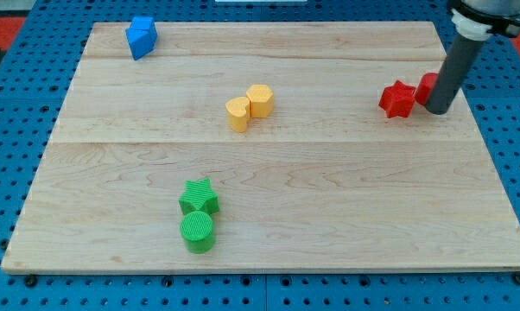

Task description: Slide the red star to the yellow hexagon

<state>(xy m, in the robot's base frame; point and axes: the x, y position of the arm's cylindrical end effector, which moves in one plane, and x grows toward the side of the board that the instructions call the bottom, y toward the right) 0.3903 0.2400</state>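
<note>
The red star (pixel 397 99) lies on the wooden board near the view's right edge. My tip (pixel 438 111) stands just to the star's right, close to it, and partly hides a second red block (pixel 428 86) behind the rod. The yellow hexagon (pixel 260 99) sits near the board's middle, up from centre, touching a yellow heart-like block (pixel 237 113) on its left. The star is well to the right of the hexagon.
A blue block (pixel 141 36) sits at the view's top left. A green star (pixel 199 197) and a green cylinder (pixel 197 231) touch each other at the lower middle. The board (pixel 329 216) rests on a blue pegboard.
</note>
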